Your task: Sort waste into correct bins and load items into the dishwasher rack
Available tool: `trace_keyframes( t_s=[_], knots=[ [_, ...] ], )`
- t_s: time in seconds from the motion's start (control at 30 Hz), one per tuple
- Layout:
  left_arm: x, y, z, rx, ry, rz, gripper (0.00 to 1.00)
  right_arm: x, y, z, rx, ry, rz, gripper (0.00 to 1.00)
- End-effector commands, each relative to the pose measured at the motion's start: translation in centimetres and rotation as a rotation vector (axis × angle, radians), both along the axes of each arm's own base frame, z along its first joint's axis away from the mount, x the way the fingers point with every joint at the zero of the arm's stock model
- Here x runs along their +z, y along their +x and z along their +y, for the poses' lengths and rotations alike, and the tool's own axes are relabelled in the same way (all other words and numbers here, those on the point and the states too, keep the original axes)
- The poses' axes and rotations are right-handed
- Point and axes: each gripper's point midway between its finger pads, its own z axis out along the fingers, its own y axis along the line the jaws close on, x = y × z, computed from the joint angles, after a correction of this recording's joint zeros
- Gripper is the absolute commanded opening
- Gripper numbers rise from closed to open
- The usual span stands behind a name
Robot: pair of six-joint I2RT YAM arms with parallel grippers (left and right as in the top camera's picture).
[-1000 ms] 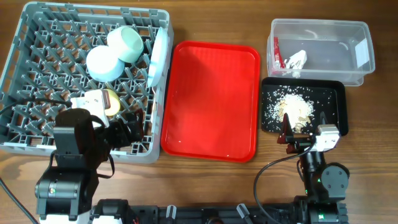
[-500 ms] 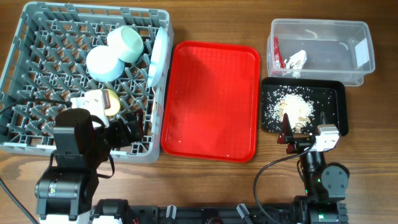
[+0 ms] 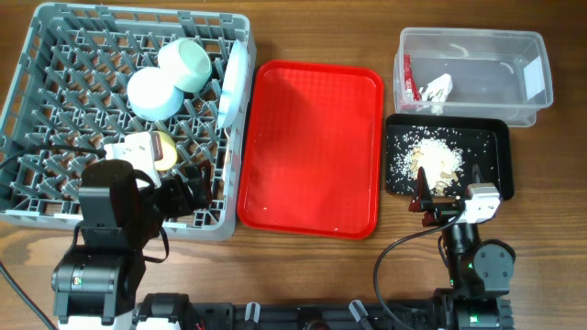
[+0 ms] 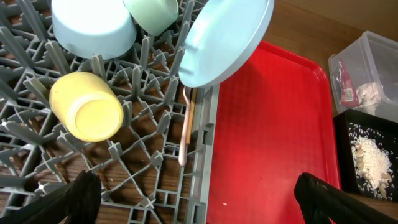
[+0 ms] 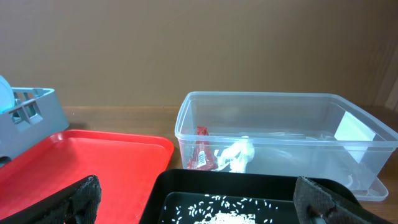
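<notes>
1. Overhead: the red tray (image 3: 312, 147) lies in the middle of the counter (image 3: 303, 266).
   - Just left of the red tray stands the rack (image 3: 138, 11). It holds a bowl (image 3: 151, 93), a second bowl (image 3: 188, 62), the cup (image 3: 163, 149), and the plate (image 3: 233, 82) standing on edge along the side nearest the red tray.
   - Right of the red tray's far corner sits the tub (image 3: 486, 78), with the wrapper (image 3: 409, 82) and napkin (image 3: 437, 89) inside.
   - Right of the red tray's near half lies the black tray (image 3: 491, 137), carrying the rice (image 3: 436, 160).
   - The left end effector (image 3: 197, 188) hangs over the rack corner by the red tray's near left edge.
   - The right end effector (image 3: 424, 197) is at the black tray's near edge.
   - From this view I cannot tell how either one stands.
2. Left wrist: the left end effector's fingers (image 4: 81, 193) are spread wide and hold nothing.
   - Between them the rack shows the cup lying on its side.
   - A pink-handled utensil and a brown stick lie along the rack wall beside the red tray, under the plate.
3. Right wrist: the right end effector's fingers (image 5: 78, 199) are spread wide and empty, over the black tray.
   - The tub is beyond it, and the red tray lies to the left.
</notes>
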Motion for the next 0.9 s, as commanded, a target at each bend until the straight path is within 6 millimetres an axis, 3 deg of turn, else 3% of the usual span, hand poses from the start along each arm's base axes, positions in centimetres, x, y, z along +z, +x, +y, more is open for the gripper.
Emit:
trace_keyframes(
  t_s=[0.0, 0.13, 0.27, 0.37, 0.67, 0.87],
  knots=[
    [-0.1, -0.1, -0.3, -0.019, 0.001, 0.0, 1.0, 0.3, -0.1, 0.5, 0.024, -0.012, -0.013, 0.99],
    [-0.2, -0.4, -0.2, -0.015, 0.001, 0.007, 1.0, 0.3, -0.1, 0.5, 0.024, -0.013, -0.013, 1.0],
    [0.1, -0.7, 1.5, 0.053, 0.025, -0.052, 1.0, 0.3, -0.1, 0.5, 0.025, -0.013, -0.013, 1.0],
    [0.1, -0.7, 2.4, 0.093, 0.024, -0.16, 1.0, 0.3, -0.1, 0.5, 0.025, -0.013, -0.013, 1.0],
    [-3.2, -0.8, 3.3, 0.136, 0.024, -0.474, 1.0, 0.3, -0.1, 0.5, 0.025, -0.012, -0.013, 1.0],
    [-2.3, -0.3, 3.5, 0.143, 0.029, -0.711, 1.0, 0.3, -0.1, 0.5, 0.025, -0.013, -0.013, 1.0]
  ],
)
